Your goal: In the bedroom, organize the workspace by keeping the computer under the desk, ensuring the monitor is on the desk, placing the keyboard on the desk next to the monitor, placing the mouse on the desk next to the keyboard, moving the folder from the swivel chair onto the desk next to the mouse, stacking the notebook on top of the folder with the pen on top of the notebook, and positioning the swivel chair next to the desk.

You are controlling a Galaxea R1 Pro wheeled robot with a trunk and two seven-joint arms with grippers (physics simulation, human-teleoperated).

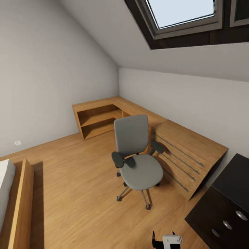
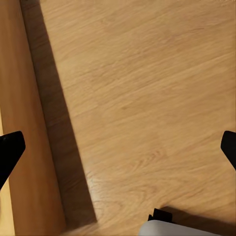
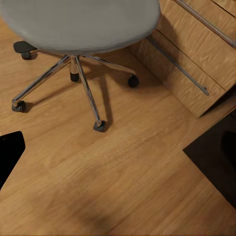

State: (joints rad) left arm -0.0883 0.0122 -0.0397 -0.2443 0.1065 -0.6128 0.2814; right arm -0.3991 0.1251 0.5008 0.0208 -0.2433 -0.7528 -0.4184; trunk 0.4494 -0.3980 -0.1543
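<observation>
- Light wood planks make up the floor [image 1: 79, 193] of the bedroom, which is closed in by plain grey walls [image 1: 45, 69] and a sloped ceiling with a dark-framed skylight [image 1: 183, 15] at 1 o'clock in the head view.
- The swivel chair [image 1: 136, 160] is seen near the middle of the head view, with a grey seat and back, black armrests and a metal star base on castors; nothing is seen lying on its seat.
- A light wooden drawer chest [image 1: 183, 155] stands just beside the chair, at its 3 o'clock.
- A low wooden shelf unit [image 1: 98, 119] is set in the far corner, at 11 o'clock from the chair.
- A black cabinet [image 1: 224, 207] with round knobs is seen at 4 o'clock in the head view.
- A wooden bed frame [image 1: 20, 204] runs along the 8 o'clock edge.
- The left gripper [image 2: 118, 147] is held wide apart over bare floor beside a wooden board; nothing is between its fingers.
- For the right gripper [image 3: 10, 152], both dark fingertips are seen above the floor near the chair's base [image 3: 78, 83], so it is wide open.
</observation>
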